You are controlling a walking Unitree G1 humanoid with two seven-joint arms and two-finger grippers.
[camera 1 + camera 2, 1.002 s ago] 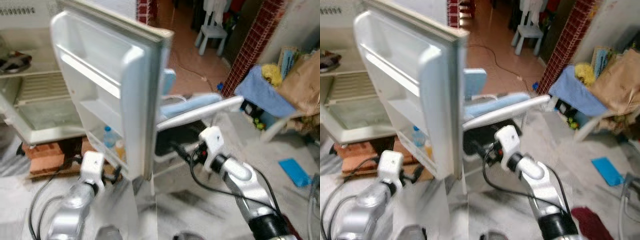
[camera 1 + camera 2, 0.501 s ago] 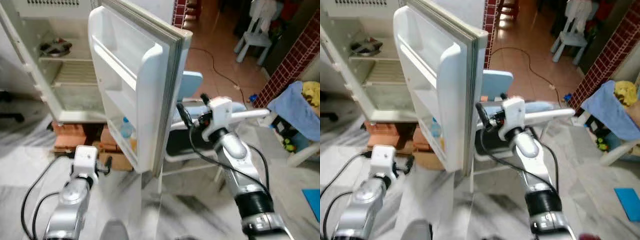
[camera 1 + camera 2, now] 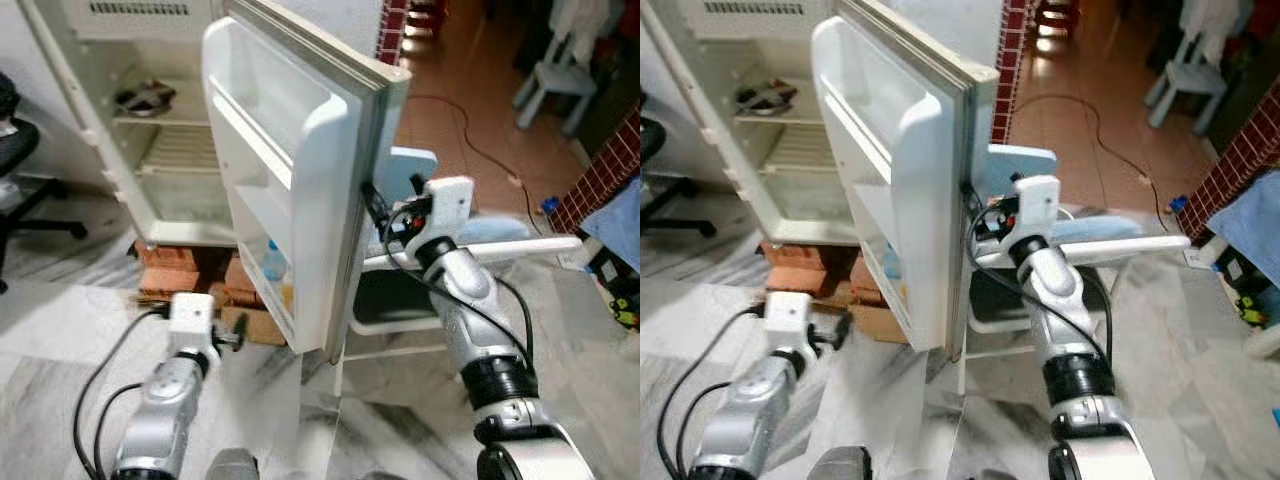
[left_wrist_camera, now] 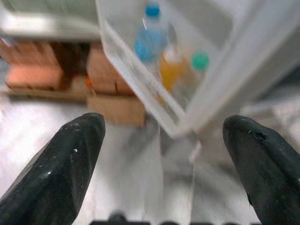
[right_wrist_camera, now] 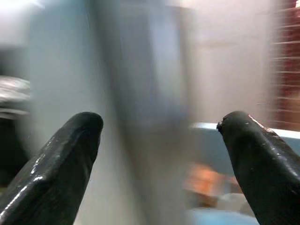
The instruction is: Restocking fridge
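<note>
Fridge [image 3: 150, 150] stands open, shelves mostly bare; its door [image 3: 300, 180] swings wide toward me, rigid, probably light on its hinge, best taken at the outer edge. Bottles [image 4: 161, 56] sit in the door's bottom rack. Right gripper [image 3: 372, 205] raised at the door's edge, fingers spread, empty. Left gripper [image 4: 164, 159] low, open, facing the bottles.

Two head cameras look forward and down, both sharing the open fridge door [image 3: 300, 190] at twelve o'clock. The left wrist camera faces its bottles [image 4: 161, 56] closely; the right faces its edge.
</note>
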